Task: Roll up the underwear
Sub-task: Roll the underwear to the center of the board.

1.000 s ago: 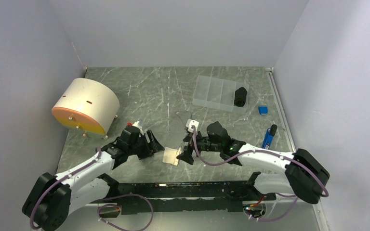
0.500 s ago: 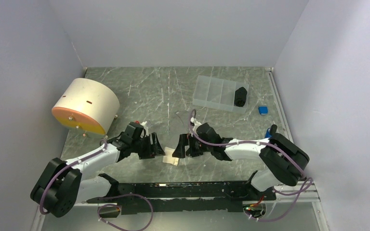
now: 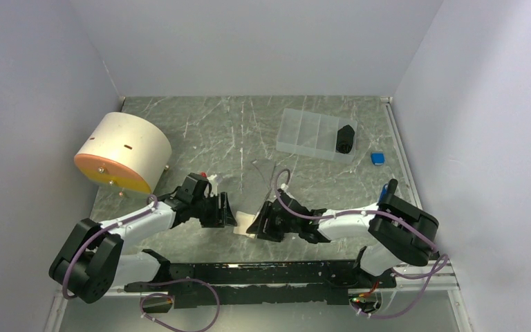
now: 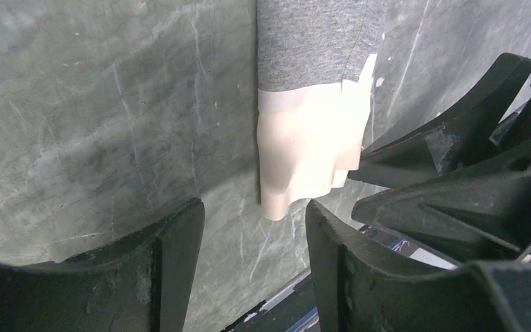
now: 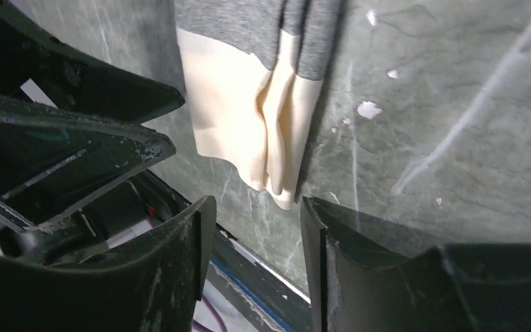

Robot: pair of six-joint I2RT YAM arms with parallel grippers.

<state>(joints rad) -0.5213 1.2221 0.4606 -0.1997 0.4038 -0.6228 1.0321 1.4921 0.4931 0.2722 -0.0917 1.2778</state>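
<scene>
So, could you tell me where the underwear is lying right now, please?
In the top view the underwear lies on the table near its front edge, between the left end effector and the right end effector.

- Soft, even light on the grey marbled tabletop (image 3: 249,131); top view sharp.
- Cream fabric band (image 4: 311,152) glares, overexposed, in the left wrist view.
- Black plastic fingers (image 5: 359,263) close to the lens blur.

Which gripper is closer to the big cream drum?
Left. The left gripper sits right of the cream drum; the right gripper lies farther right, across the underwear.
</scene>
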